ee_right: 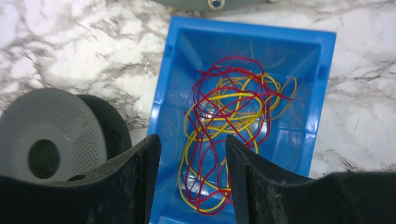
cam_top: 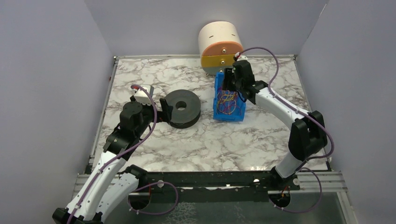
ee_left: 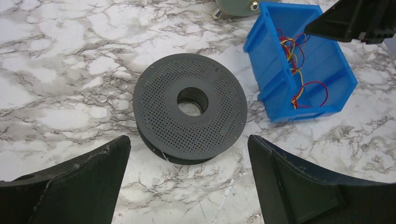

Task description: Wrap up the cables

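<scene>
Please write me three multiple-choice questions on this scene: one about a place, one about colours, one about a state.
1. Where do the cables lie? A) in the blue bin B) around the spool C) loose on the table
2. Their colours? A) green and white B) red and yellow C) black only
3. The left gripper is A) shut on a cable B) shut on the spool C) open, empty
Key: 1A, tangled inside the bin; 2B, both colours show; 3C, fingers wide apart, nothing gripped.

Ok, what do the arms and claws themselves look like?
The left arm and right arm match: white link shells, black joints, a purple cable looped along each. The left claw and right claw have matte black wedge-shaped fingers.
</scene>
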### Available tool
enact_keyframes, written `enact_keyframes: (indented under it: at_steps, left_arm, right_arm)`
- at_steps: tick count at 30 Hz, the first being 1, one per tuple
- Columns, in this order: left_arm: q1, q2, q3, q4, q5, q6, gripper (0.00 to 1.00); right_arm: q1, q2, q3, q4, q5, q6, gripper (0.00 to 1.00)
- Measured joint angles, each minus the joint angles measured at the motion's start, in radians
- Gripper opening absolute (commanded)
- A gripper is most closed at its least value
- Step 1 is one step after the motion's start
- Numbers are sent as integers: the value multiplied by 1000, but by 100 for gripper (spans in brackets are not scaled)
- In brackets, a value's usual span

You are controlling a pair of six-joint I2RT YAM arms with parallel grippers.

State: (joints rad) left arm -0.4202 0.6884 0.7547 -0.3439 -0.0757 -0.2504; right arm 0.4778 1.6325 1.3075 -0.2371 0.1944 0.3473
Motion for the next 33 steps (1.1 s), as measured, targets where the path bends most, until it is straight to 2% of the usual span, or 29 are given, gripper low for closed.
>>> enact_keyframes:
  at_steps: [5, 30, 33]
  left_arm:
    - [0, -5, 0, 0, 1, 0, 99]
    - [-1, -11, 0, 4, 2, 0, 99]
    - [-1, -11, 0, 5, 2, 0, 99]
  right_arm:
    - [0, 71, 0, -31, -2, -9, 54]
    - [-28, 185, 1, -45, 71, -42, 46]
    - [-31, 200, 9, -45, 80, -50, 42]
